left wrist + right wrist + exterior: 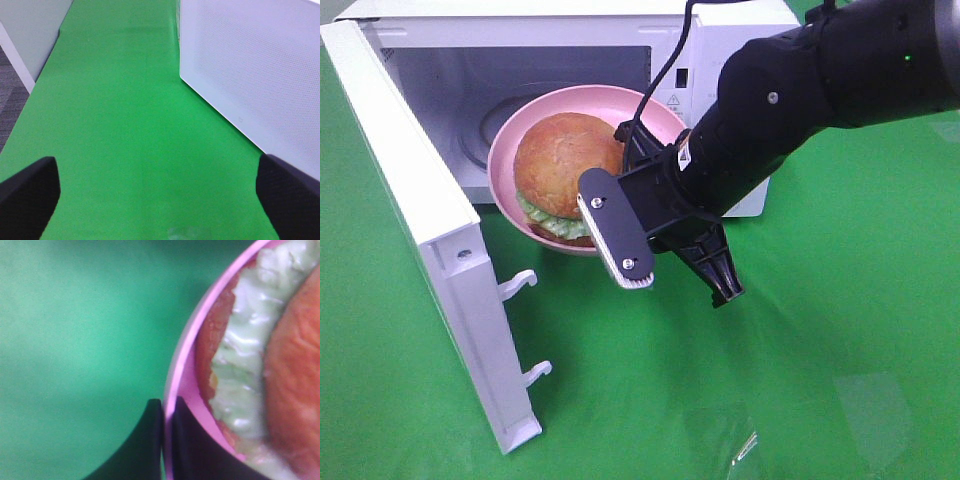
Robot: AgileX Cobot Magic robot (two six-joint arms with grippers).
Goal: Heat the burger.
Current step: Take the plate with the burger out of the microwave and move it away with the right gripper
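Two black arms share a green-covered table (pixel 840 330) beside a white microwave (pixel 740 30), whose door (pixel 430 240) stands swung wide open toward the high camera; the right gripper (pixel 164 440) is clamped on the rim of a shallow pink bowl (pixel 520 135), one finger on the outside of the rim and the other inside it, the pink edge pinched tight between them; the burger (pixel 565 160) sits in that bowl, its golden-brown bun uppermost, pale green lettuce frilling out beneath it and a reddish-brown layer showing below; the bowl is tilted toward the high camera and held at the mouth of the microwave, partly over the oven's threshold and partly over the green cloth in front; the right arm (pixel 820 90) reaches in from the upper right of the high view, a black cable looping above it; the left gripper (pixel 160 200) hangs over bare green cloth with its fingers (pixel 27 192) spread wide and holding nothing, the white perforated side of the microwave close beside it.
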